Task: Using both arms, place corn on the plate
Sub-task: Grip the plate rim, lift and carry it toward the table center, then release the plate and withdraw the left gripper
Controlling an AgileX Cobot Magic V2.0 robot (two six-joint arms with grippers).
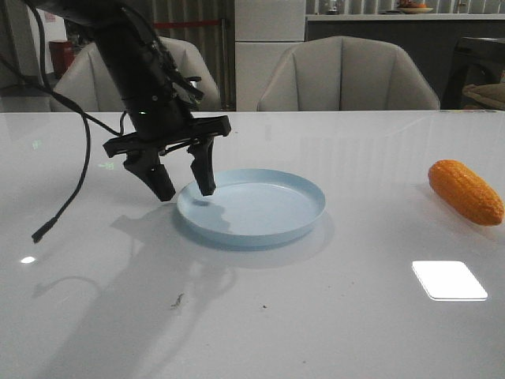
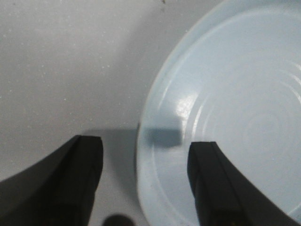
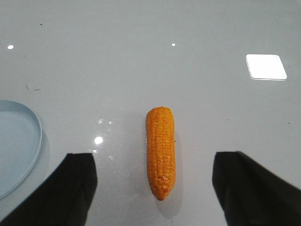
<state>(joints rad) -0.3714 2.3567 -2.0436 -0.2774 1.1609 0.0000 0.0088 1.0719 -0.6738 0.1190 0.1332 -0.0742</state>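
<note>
White glossy bench (image 1: 260,332) in the foreground, bearing a bright rectangular reflection (image 1: 449,279) at right and small dark specks near centre. Farther back, the pale blue plate (image 1: 300,219) lies flat and empty left of centre. The left gripper (image 1: 184,188), tilted and with jaws spread apart and holding nothing, straddles the plate's left rim: one finger over the plate, the other over the bench outside it. The orange corn (image 1: 465,191) lies on its side on the bench at far right, well apart from the plate; in the right wrist view it sits between the wide-open fingers of the right gripper (image 3: 153,188), untouched. Beige chairs (image 1: 347,75) stand beyond the bench.
</note>
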